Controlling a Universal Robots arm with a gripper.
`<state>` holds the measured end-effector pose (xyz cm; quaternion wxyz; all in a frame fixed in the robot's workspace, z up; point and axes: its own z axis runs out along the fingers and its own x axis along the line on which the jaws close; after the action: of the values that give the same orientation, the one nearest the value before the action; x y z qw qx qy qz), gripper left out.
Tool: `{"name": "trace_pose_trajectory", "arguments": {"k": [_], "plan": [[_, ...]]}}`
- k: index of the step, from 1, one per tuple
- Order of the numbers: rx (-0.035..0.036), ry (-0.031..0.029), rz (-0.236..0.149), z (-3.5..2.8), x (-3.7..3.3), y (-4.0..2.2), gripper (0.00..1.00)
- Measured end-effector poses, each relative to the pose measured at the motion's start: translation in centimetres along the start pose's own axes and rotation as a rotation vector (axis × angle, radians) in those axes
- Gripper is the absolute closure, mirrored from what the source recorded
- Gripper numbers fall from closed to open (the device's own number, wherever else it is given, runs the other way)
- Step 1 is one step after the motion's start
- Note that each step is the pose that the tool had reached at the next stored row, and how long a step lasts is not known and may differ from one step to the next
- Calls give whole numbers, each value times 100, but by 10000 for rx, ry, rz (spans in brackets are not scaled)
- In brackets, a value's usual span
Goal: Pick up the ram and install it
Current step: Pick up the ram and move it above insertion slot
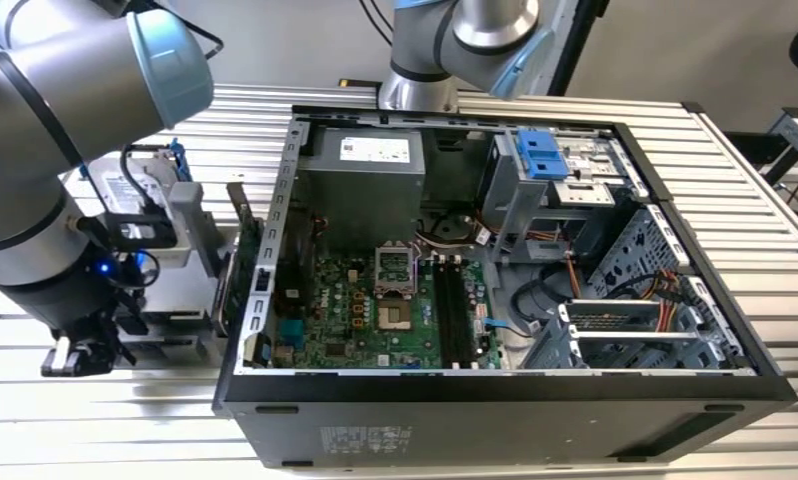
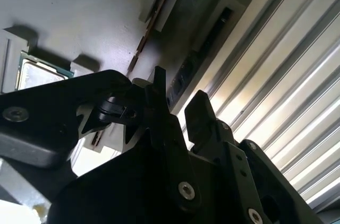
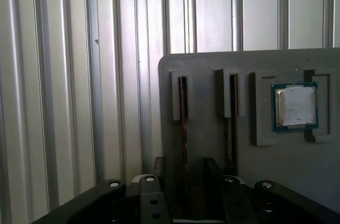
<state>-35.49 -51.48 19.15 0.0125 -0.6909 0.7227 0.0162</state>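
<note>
Hand (image 3: 184, 164): open, empty, its gap lined up on ram (image 3: 183, 102).
Ram axis: edge-on in tray (image 3: 212, 65) slot, running straight ahead.

The silver-grey arm (image 1: 32, 150) has pale blue joint caps (image 1: 172, 55), black cables (image 1: 130, 175) and a black, screw-studded end effector (image 2: 178, 94).

Glare streaks the ribbed table (image 2: 297, 102) behind the dark, shadowed gripper (image 2: 178, 88).

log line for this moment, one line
gripper: open, astride ram | ram: seated in grey holder slot | grasp: not yet closed
</note>
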Motion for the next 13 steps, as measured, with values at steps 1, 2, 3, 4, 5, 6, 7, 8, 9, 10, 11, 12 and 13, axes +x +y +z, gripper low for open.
{"name": "trace_pose_trajectory", "arguments": {"k": [1, 2, 3, 4, 5, 6, 7, 8, 9, 10, 11, 12, 13], "plan": [[0, -9, 1, 3, 0, 0, 0], [1, -13, 1, 5, 0, 0, 0], [1, -14, 1, 5, 0, 0, 0], [1, -15, 1, 7, 0, 0, 0], [1, -14, 1, 8, 0, 0, 0], [2, -15, 1, 8, 0, 0, 0], [1, -14, 1, 8, 0, 0, 0], [2, -15, 1, 8, 0, 0, 0], [2, -15, 1, 9, 0, 0, 0], [1, -15, 1, 9, 0, 0, 0], [2, -15, 0, 9, 0, 0, 0], [1, -15, 1, 9, 0, 0, 0], [2, -15, 1, 9, 0, 0, 0]]}}
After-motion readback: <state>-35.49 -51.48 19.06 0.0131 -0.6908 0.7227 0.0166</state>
